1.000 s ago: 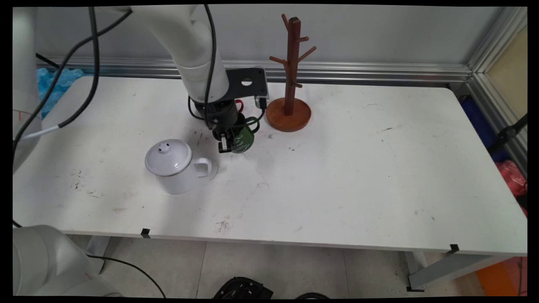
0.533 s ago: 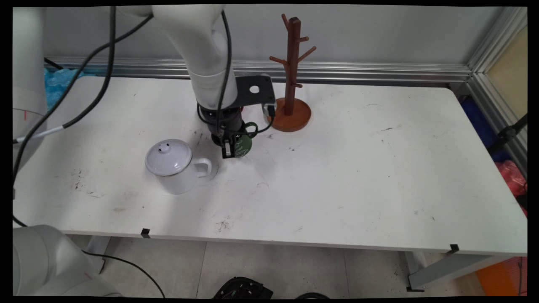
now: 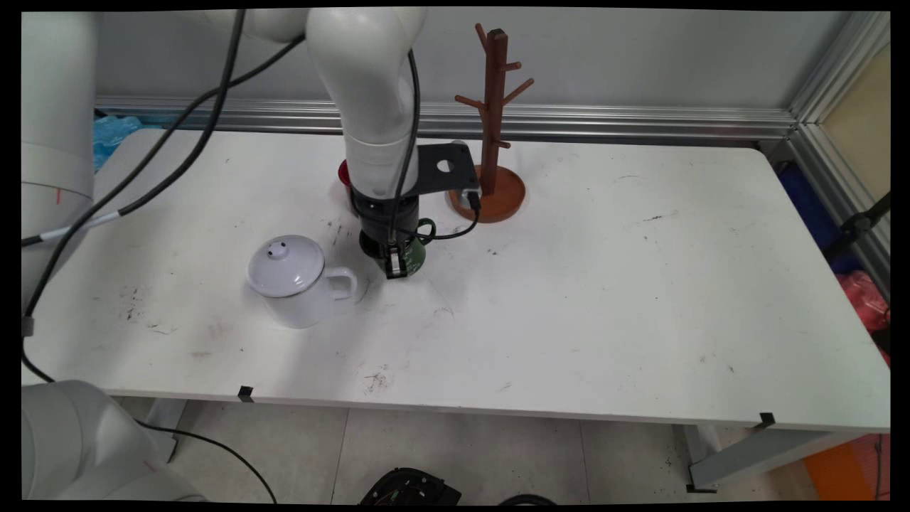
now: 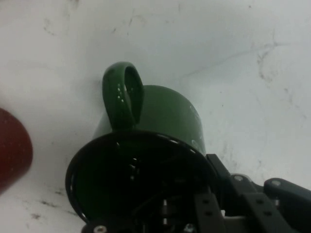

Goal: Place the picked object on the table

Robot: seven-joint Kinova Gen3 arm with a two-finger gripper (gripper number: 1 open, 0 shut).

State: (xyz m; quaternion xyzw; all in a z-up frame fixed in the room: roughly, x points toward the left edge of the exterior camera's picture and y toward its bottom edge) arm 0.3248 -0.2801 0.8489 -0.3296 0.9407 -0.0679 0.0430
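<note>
My gripper [image 3: 395, 266] is shut on a dark green mug [image 3: 414, 253], low over the table's [image 3: 569, 284] middle left. In the hand view the green mug [image 4: 160, 126] fills the lower centre, its open mouth toward the camera and its handle [image 4: 122, 94] pointing up the picture. One finger is inside the rim and the other presses the outer wall at the right. A white lidded enamel pot [image 3: 295, 281] stands just left of the gripper, apart from it. Whether the mug touches the table is not visible.
A brown wooden mug tree [image 3: 490, 142] on a round base stands behind and right of the gripper. A red cup [image 3: 345, 173] peeks out behind the arm and shows as a red cup [image 4: 12, 150] at the hand view's left edge. Black cables hang from the arm.
The arm has swung right and a little toward the table's near side, carrying the green mug with it. The pot and the mug tree have not moved.
</note>
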